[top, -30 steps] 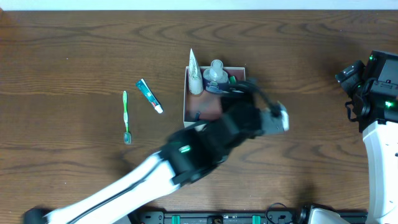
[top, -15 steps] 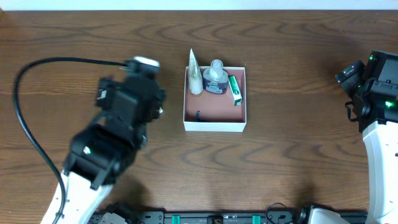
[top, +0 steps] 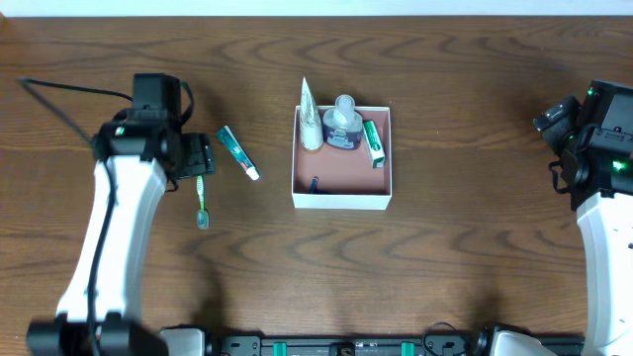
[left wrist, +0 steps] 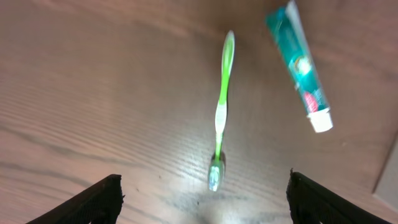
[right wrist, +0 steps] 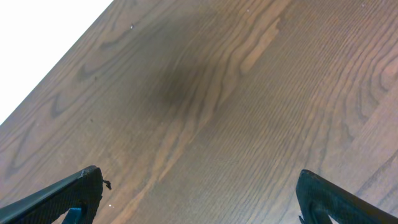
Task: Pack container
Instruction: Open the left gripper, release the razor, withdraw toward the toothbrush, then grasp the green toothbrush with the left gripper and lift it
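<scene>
The container (top: 341,199) is a square white box with a brownish-pink floor at the table's middle. It holds a white tube (top: 311,124), a clear bottle (top: 343,127), a green and white box (top: 373,142) and a small dark item (top: 315,184). A green toothbrush (top: 201,188) and a teal toothpaste tube (top: 237,152) lie on the table to its left. In the left wrist view the toothbrush (left wrist: 221,107) and toothpaste (left wrist: 300,65) lie ahead of my open, empty left gripper (left wrist: 202,196). That gripper (top: 194,160) hovers over the toothbrush's top end. My right gripper (right wrist: 199,193) is open and empty over bare wood.
The right arm (top: 598,148) rests at the table's right edge. The left arm (top: 109,237) stretches from the front left corner. The table's far edge (right wrist: 50,68) shows in the right wrist view.
My left arm has swung from over the container to the left side of the table, leaving the green and white box inside. It now hovers by the toothbrush. The right arm has not moved.
</scene>
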`<state>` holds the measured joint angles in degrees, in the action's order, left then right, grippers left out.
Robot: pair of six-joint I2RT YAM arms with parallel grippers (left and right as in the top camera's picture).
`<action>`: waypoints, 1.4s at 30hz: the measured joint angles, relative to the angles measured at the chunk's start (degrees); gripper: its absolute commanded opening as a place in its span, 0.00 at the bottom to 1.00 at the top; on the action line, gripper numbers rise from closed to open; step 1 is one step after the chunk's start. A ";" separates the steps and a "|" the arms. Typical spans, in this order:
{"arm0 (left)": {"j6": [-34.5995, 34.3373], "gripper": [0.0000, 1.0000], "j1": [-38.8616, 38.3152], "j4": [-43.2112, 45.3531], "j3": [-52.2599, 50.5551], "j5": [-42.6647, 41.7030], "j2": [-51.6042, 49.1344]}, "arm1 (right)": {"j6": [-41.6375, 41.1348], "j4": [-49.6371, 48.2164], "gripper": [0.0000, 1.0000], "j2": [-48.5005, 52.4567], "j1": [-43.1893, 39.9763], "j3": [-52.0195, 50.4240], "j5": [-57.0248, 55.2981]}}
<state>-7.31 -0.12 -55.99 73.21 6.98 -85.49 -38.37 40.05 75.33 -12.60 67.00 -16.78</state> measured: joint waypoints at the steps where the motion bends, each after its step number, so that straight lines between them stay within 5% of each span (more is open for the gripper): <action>1: -0.09 0.83 0.07 -0.09 0.00 -0.66 -1.81 | 0.00 0.00 0.99 0.00 0.00 0.00 0.00; 15: -1.64 0.80 0.13 1.40 0.00 -4.13 -18.21 | 0.00 0.00 0.99 0.00 0.00 0.00 0.00; 42: 2.91 0.76 3.67 16.52 -7.74 -9.84 -18.71 | 0.00 0.00 0.99 0.00 0.00 0.00 0.00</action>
<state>-4.40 3.55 -39.46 65.47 -2.85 -104.20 -38.37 40.05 75.33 -12.60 67.00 -16.78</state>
